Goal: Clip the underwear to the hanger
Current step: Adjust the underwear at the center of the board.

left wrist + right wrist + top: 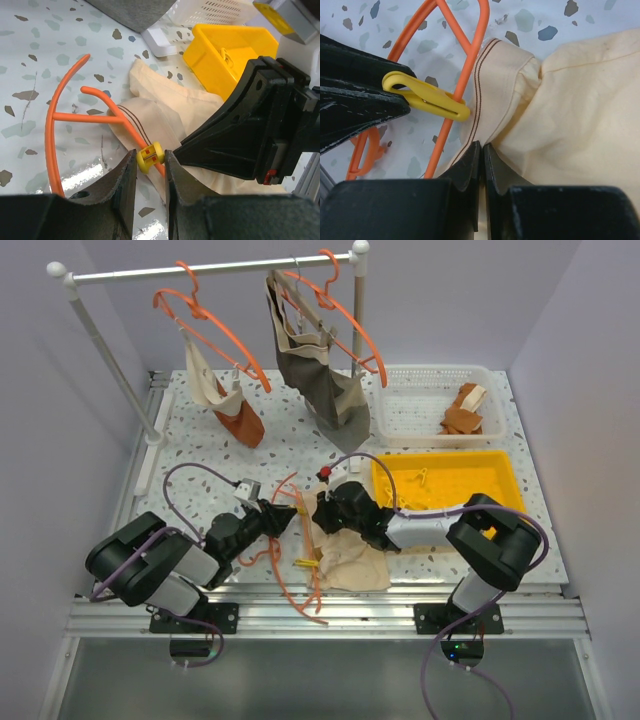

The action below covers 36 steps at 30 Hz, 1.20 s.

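They're right in the middle of the actual clipping step. The left hand (150,157) is clamped round a small yellow plastic clothes peg (427,100), and the peg's nose sits on the wire of the thin bright orange hanger (471,70). The right hand (481,150) is pinched tight on the stitched waistband of the pale cream-beige cloth underwear (580,100), just beside that wire.

My guess for the next move is that the waistband has to slide over the wire and into the peg's mouth before the peg bites. Fiddly, with a thin hem and a tiny gap.

From above, the underwear lies flat on the speckled white counter (290,455) between the arms, at about 8 o'clock from the yellow plastic tray (480,478). Its waistband points to roughly 9 o'clock and its long axis runs 11 to 5. The hanger lies flat at its 9 o'clock side, long axis roughly 12 to 6. Can't make out the hook.
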Available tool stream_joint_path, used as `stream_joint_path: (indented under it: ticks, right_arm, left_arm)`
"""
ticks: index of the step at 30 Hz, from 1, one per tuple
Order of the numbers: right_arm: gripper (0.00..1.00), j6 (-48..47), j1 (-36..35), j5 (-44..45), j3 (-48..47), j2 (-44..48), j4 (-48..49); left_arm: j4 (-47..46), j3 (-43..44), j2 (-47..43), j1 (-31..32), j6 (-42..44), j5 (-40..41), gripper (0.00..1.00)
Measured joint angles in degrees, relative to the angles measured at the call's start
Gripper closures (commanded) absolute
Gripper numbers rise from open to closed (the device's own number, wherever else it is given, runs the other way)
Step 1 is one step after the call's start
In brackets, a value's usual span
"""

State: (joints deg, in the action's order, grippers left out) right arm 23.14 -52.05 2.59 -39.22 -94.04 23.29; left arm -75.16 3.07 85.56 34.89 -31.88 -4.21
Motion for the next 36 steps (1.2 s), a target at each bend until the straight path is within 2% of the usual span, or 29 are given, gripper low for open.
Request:
stream_joint_path:
  ticks: [36]
  right_arm:
    - [1.0,2.56,2.62,-6.49,5.03,3.93,2.03]
  left_arm:
    - [0.04,0.0,-1.18,0.0,-0.09,0.04,1.0]
